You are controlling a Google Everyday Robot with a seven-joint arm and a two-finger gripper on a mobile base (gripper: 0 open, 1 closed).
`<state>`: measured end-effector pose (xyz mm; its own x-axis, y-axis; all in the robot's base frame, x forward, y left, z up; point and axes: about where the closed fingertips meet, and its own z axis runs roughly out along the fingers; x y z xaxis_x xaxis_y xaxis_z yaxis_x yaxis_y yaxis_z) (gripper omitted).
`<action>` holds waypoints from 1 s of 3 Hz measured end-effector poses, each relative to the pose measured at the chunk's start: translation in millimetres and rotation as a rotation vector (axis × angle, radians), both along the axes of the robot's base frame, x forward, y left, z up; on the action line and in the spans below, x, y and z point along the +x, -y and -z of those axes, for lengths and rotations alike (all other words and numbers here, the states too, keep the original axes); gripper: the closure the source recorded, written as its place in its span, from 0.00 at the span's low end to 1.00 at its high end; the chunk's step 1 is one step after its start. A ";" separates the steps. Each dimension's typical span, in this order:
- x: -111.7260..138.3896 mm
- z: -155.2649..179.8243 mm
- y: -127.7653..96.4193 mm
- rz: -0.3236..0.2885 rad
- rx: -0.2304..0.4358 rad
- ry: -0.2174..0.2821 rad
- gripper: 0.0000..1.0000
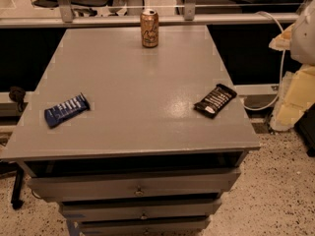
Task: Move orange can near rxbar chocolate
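The orange can (149, 28) stands upright near the far edge of the grey table top (138, 92), about in the middle. The rxbar chocolate (215, 101), a flat black wrapper with white stripes, lies near the table's right edge, closer to me. The two are far apart. My right gripper, open, shows as a pale rounded shape (301, 41) at the right edge of the picture, off the table.
A blue wrapper with white stripes (66, 109) lies near the table's left edge. The table has drawers (138, 186) under its front edge. A rail and glass run behind the table. The yellowish blocks (295, 100) and white cable at the right are part of my gripper.
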<state>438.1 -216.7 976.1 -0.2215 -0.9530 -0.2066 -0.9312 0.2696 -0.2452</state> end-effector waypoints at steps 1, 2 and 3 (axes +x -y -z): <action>0.0 0.0 0.0 0.000 0.000 0.000 0.00; 9.2 -0.1 -6.5 -0.009 0.018 0.027 0.00; 48.3 3.4 -30.5 -0.026 0.088 0.085 0.00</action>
